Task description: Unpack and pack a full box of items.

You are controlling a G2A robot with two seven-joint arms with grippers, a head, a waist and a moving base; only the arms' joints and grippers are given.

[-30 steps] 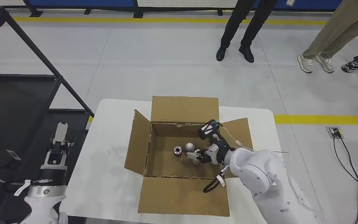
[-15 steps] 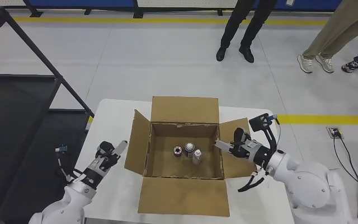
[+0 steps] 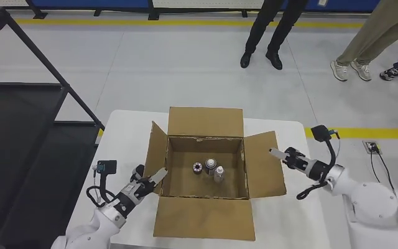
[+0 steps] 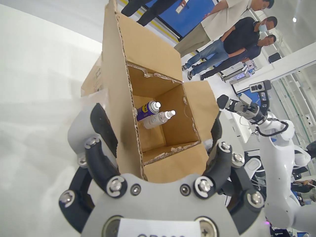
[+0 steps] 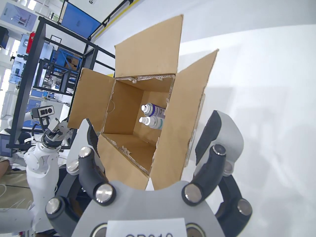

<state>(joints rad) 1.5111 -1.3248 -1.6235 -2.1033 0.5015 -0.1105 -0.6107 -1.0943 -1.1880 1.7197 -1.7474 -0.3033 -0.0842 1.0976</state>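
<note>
At the far left a black metal frame [image 3: 43,59] is seen standing on the pale grey floor [image 3: 186,62], with a dark panel [image 3: 28,143] spread beneath it. A white rectangular table [image 3: 121,140] is set just beside this frame.

Over the table's left part the left gripper [image 3: 151,174] is held just beside the outer face of the left flap. Its fingers [image 4: 101,122] are spread wide and nothing is gripped. In its wrist view the flap's edge is seen in the gap between them, but whether it is touched cannot be told.

The brown cardboard box [image 3: 205,218] is placed at the middle of the table with all four flaps open, the near flap folded down and outward and the far one raised. Three things stand close together on the box floor. A small dark round item with a purple top [image 3: 198,167] stands to the left. A blue-and-purple spray can with a white cap [image 3: 211,164] stands at its right. A white plastic spray bottle [image 3: 219,174] stands just beside the can on the near side.

To the right of the box the right gripper [image 3: 283,154] is held near the outer edge of the right flap, pointed at the box. Its fingers [image 5: 212,134] are likewise spread wide and hold nothing.

Farther right a yellow floor line [image 3: 351,132] is painted, and a dark cable [image 3: 380,171] is laid over the floor beside it. Blue wall panels [image 5: 76,20] are seen in the room behind.
</note>
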